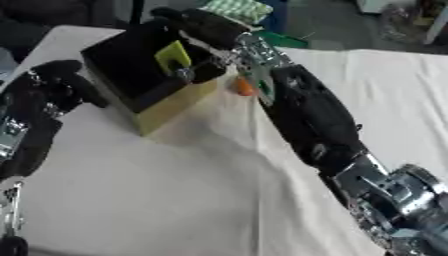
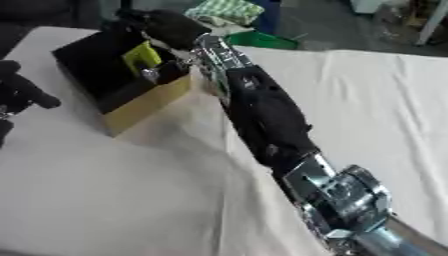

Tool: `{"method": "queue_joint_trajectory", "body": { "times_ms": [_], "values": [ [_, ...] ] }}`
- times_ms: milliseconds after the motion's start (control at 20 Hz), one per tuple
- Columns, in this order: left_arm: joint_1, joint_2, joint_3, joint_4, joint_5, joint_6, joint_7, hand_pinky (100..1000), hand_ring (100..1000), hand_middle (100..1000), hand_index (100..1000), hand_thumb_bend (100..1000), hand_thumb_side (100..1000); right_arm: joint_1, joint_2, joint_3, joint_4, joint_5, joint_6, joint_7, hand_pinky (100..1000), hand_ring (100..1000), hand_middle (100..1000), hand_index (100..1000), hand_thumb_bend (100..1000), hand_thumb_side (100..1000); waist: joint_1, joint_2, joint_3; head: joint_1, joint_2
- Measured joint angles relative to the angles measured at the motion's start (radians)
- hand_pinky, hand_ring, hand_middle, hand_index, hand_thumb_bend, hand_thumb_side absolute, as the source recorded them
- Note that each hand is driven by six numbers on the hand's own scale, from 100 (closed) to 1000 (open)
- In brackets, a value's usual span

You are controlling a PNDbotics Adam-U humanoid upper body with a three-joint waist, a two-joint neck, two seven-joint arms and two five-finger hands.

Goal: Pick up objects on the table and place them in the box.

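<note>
Right hand (image 1: 203, 26) is over the box (image 1: 144, 75), fingers stretched out open, thumb at a yellow-green piece (image 1: 173, 56) standing in the box's black interior; whether it grips the piece, I cannot tell. An orange object (image 1: 243, 87) lies on the table (image 1: 175, 190) just beside the box. Left hand (image 1: 54, 85) hangs left of the box, fingers curled, empty.

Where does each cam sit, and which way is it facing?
Left eye view: robot's head, looking down at the box; left robot hand and right arm show.
Right eye view: same head, offset rightward, same aim; right robot hand reaches over the box.
Shared: box, yellow object, white table.
</note>
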Motion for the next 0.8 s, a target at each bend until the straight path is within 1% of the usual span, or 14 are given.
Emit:
{"method": "queue_joint_trajectory", "body": {
  "times_ms": [100,200,250,300,400,600,650,700,800],
  "values": [
    [0.000,0.000,0.000,0.000,0.000,0.001,-0.001,704,628,607,858,100,738,-0.001,0.001,0.001,-0.009,0.012,0.011,-0.026,875,881,1000,1000,103,250,-0.002,0.000,-0.002,0.000,0.000],
    [0.000,0.000,0.000,-0.002,0.000,0.001,-0.001,704,628,607,859,100,739,-0.001,0.002,0.001,-0.019,0.019,0.025,-0.050,872,874,1000,1000,100,242,-0.002,0.000,-0.004,0.000,0.000],
    [0.000,0.000,0.000,-0.003,0.000,0.001,-0.001,704,628,607,859,100,740,-0.001,0.002,0.003,-0.024,0.020,0.031,-0.059,874,866,1000,1000,100,241,-0.002,0.000,-0.004,0.000,0.000],
    [0.000,0.000,0.000,-0.004,0.000,0.001,-0.001,704,628,607,859,100,741,-0.001,0.002,0.004,-0.028,0.019,0.037,-0.065,880,856,1000,1000,100,260,-0.003,0.000,-0.006,0.000,0.000],
    [0.000,0.000,0.000,-0.004,0.000,0.002,-0.001,704,628,607,859,100,742,-0.001,-0.002,0.003,-0.030,-0.001,0.043,-0.066,889,849,1000,1000,100,272,-0.004,0.000,-0.012,0.000,0.000],
    [0.003,0.000,0.001,-0.004,-0.005,0.003,-0.002,704,629,607,860,100,746,-0.001,-0.031,-0.012,-0.026,-0.083,0.059,-0.021,908,835,1000,1000,100,329,-0.008,0.000,-0.024,0.001,0.000],
    [0.004,0.001,0.001,-0.004,-0.006,0.003,-0.003,704,629,607,860,100,747,-0.001,-0.041,-0.019,-0.020,-0.106,0.063,-0.004,911,832,1000,1000,100,341,-0.008,0.000,-0.026,0.001,-0.001],
    [0.004,0.001,0.001,-0.004,-0.007,0.003,-0.003,704,629,607,861,100,747,-0.001,-0.050,-0.026,-0.013,-0.127,0.067,0.013,917,827,1000,1000,100,372,-0.008,0.000,-0.029,0.001,-0.003],
    [0.004,0.001,0.002,-0.004,-0.009,0.003,-0.003,704,629,607,860,100,748,-0.001,-0.072,-0.044,0.004,-0.169,0.077,0.045,922,821,999,1000,100,395,-0.008,0.001,-0.035,0.004,-0.007]
  ]
}}
